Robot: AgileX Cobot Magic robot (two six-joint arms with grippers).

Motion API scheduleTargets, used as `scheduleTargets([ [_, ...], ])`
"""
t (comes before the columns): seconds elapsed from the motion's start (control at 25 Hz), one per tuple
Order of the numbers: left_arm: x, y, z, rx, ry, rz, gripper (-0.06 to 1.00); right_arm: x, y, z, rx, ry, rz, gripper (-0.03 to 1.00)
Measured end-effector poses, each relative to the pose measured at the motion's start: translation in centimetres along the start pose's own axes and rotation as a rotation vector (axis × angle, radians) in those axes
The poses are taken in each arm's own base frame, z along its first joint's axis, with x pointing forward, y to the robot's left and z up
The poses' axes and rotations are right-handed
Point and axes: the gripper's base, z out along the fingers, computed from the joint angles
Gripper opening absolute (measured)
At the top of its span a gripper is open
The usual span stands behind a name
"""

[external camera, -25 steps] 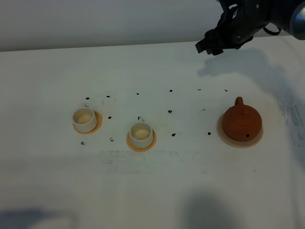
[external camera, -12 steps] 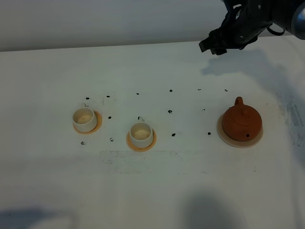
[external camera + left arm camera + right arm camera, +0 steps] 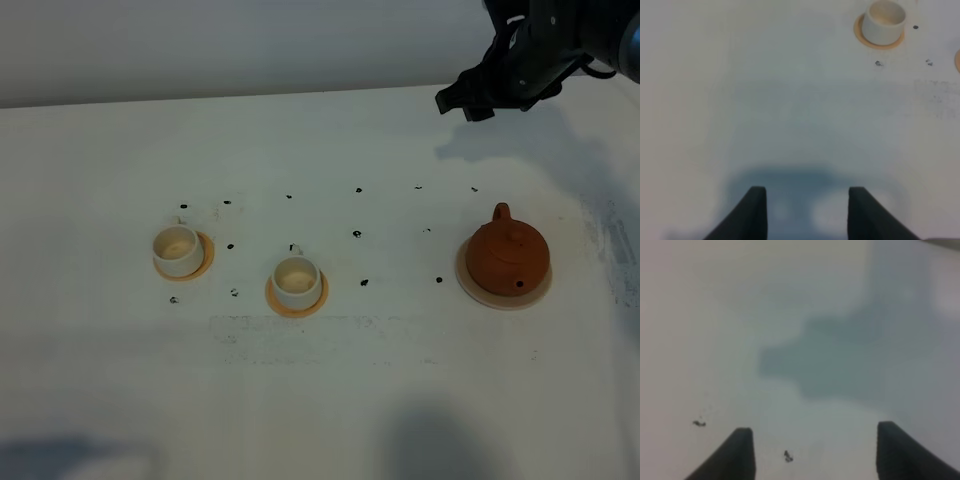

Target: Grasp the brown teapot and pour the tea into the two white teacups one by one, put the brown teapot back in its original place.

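Observation:
The brown teapot [image 3: 507, 257] sits upright on its original place, a pale beige disc [image 3: 478, 283], at the right of the table. The two white teacups [image 3: 178, 248] [image 3: 297, 281] each stand on an orange-tan coaster at the left and centre. I cannot make out any tea in them. My right gripper [image 3: 466, 102] [image 3: 812, 426] hovers open and holds nothing near the table's far edge, well behind the teapot. My left gripper [image 3: 807, 190] is out of the high view; its fingers stand apart over bare table, with one teacup [image 3: 883, 20] far ahead of them.
The white table [image 3: 350, 400] carries small black marks [image 3: 357, 234] between the cups and the teapot. Orange-tan coasters [image 3: 207, 255] ring each cup. A grey wall runs behind the table's far edge.
My right gripper has drifted to the right along the far edge of the table, still open. Teapot, cups and left gripper have not moved.

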Motion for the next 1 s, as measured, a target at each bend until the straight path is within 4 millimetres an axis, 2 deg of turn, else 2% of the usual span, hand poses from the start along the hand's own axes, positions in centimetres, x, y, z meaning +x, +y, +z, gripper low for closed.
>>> scheduleTargets([
  [0.8, 0.0, 0.0, 0.0, 0.000, -0.001, 0.000, 0.38, 4.3, 0.3, 2.6, -0.005, 0.107, -0.009, 0.53],
  [1.0, 0.0, 0.0, 0.0, 0.000, -0.001, 0.000, 0.38, 4.5, 0.2, 2.6, -0.001, 0.120, -0.014, 0.53],
])
